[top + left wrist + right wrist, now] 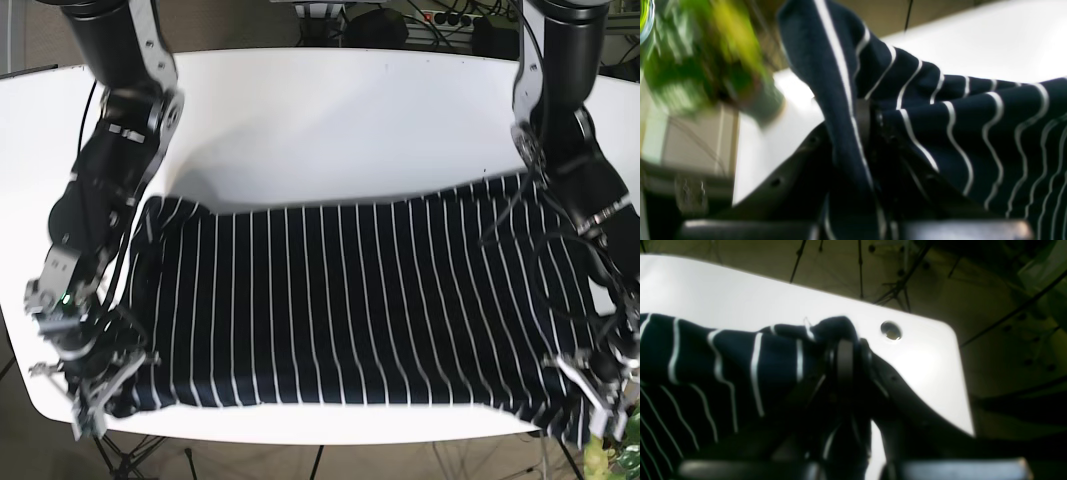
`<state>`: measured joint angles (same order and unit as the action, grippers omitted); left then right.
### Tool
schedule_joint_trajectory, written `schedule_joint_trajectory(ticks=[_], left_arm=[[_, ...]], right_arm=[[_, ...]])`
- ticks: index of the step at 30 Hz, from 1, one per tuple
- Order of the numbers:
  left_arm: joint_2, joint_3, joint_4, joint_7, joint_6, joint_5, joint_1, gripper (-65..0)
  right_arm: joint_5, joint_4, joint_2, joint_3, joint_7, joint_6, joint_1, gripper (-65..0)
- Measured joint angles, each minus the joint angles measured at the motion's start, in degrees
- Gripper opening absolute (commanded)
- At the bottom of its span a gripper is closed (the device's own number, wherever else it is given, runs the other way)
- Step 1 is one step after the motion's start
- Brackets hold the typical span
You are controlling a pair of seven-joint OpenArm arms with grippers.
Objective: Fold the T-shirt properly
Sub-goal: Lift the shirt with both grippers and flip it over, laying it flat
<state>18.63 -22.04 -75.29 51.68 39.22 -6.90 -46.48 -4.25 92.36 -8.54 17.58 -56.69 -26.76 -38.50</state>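
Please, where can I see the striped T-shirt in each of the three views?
Left wrist: T-shirt fills centre and right, pinched in the left pincer.
Right wrist: it covers the left half, a corner clamped in the right pincer.
Base: spread across the middle.
Shared landmark: the white table.

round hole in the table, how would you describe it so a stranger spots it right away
Start from the white table in the right wrist view and follow it to its rounded far corner. The hole sits just inside that corner, past the shirt bunched in the right gripper. It is the only dark round spot on the bare white top.
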Motion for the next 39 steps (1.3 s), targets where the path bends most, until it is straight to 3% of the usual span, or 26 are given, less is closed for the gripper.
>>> schedule_joint_trajectory(ticks=[10, 18, 21, 28, 34, 39], left_arm=[[3.04, -0.15, 9.68, 1.11, -0.07, 0.13, -18.60, -65.0], [3.69, 1.31, 6.03, 1.29, -0.15, -0.44, -22.18, -65.0], [3.80, 1.05, 0.50, 4.20, 0.20, -0.74, -19.69, -65.0], [3.32, 1.09, -8.17, 5.90, 0.48, -1.44, -8.48, -65.0], [2.86, 0.94, -17.16, 5.88, 0.35, -6.84, 3.54, -65.0], [2.69, -0.94, -22.27, 5.75, 0.33, -9.70, 16.02, -65.0]], right_arm=[[1.53, -8.68, -3.08, -1.16, -3.98, -1.46, -20.85, -62.8], [1.31, -6.75, -5.11, -7.21, -7.08, -1.53, -29.29, -62.8], [1.40, -3.26, -5.40, -7.13, -8.74, -4.70, -28.89, -62.8], [0.76, 3.28, -5.38, -4.85, -10.08, -5.11, -19.58, -62.8], [0.46, 14.71, -4.94, -3.76, -11.06, -5.11, -6.32, -62.8], [-0.31, 20.59, -1.77, 3.52, -11.65, -4.70, 5.29, -62.8]])
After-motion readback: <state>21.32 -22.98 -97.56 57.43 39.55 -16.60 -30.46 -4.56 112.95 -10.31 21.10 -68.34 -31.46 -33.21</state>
